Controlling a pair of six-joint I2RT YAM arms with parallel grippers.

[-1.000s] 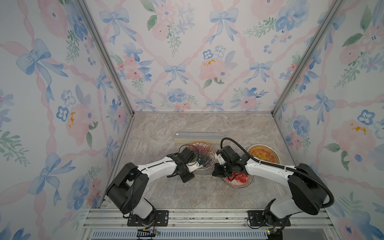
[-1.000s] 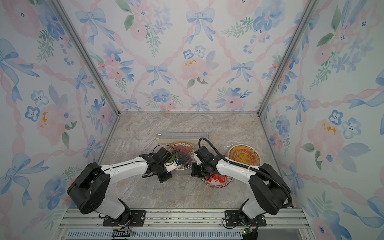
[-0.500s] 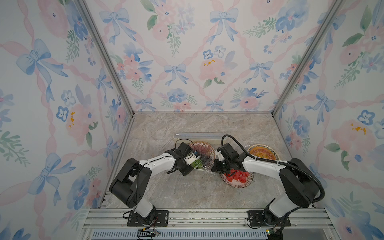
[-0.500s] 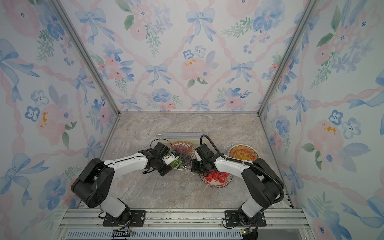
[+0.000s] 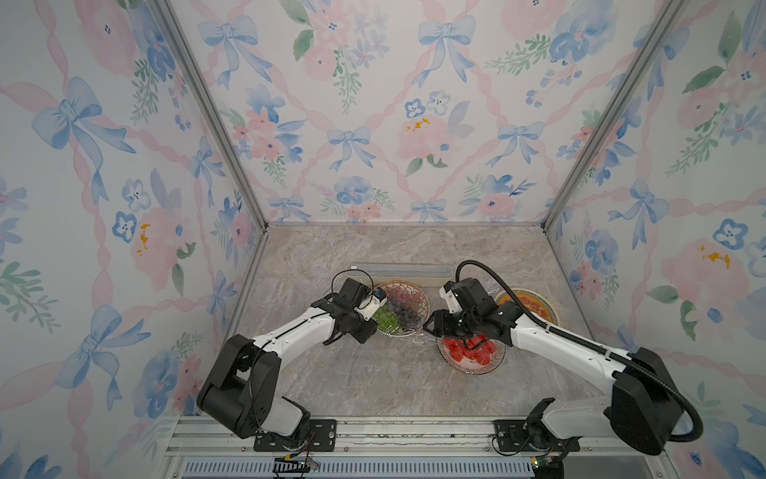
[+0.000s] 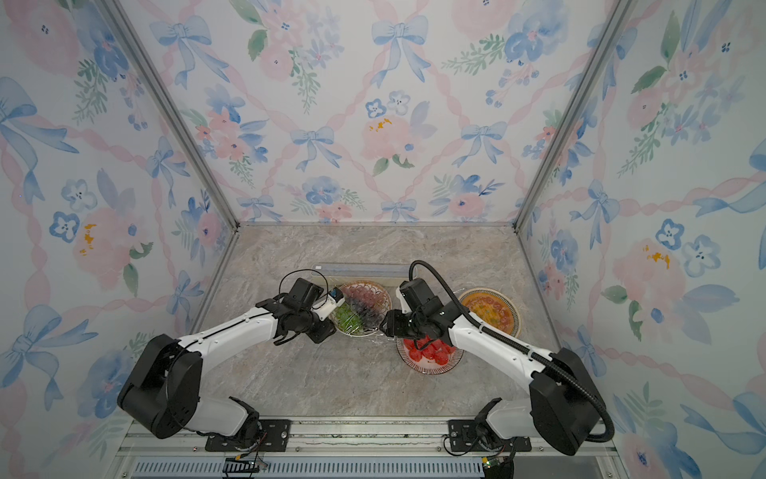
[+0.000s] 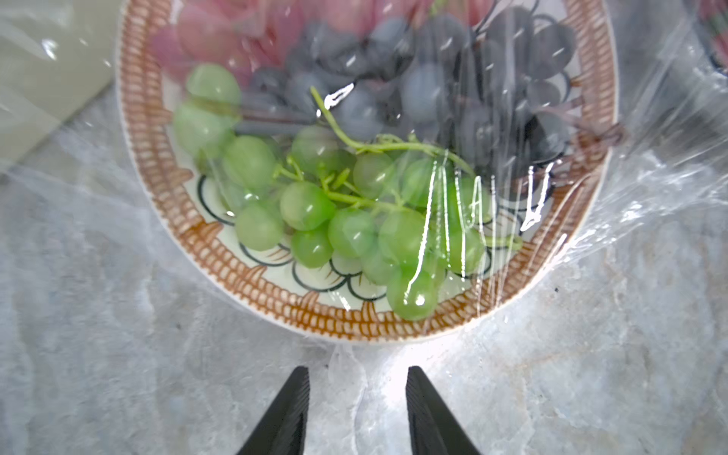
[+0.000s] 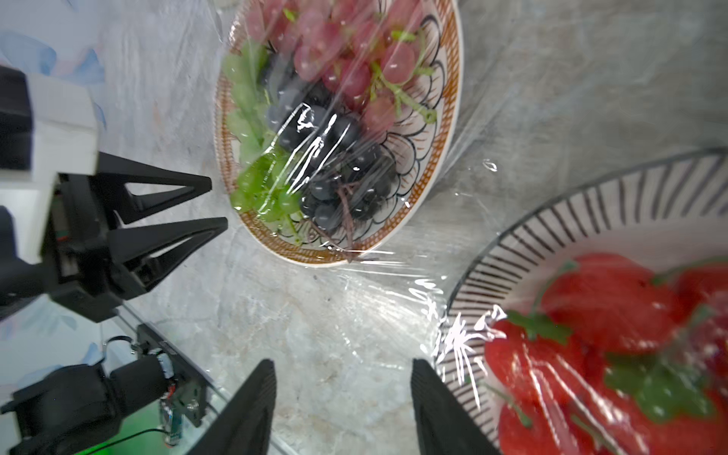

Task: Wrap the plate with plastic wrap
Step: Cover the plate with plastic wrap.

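Now both grippers stand parted with nothing pinched between their fingers. The left gripper (image 7: 357, 370) is moderately open and the right gripper (image 8: 342, 362) a little wider. The plate (image 7: 252, 291) of grapes (image 7: 315, 208) lies straight ahead of the left fingertips, its near rim just beyond them. The plastic wrap (image 7: 630, 197) is draped over the plate, and its loose skirt spills off the rim onto the table (image 7: 118, 394). A small pucker of film sits on the marble directly ahead of the left fingers, near their tips.

From the right fingers the same plate lies ahead and off to one side, somewhat farther away. The film also spreads across the table in front of them and up over the edge of the strawberry plate (image 8: 551, 220) on the other side. The box (image 5: 400, 271) lies beyond the plate, its long axis running across both grippers' reach.

By my judgement the left gripper is the nearer one for tucking the skirt under the rim.
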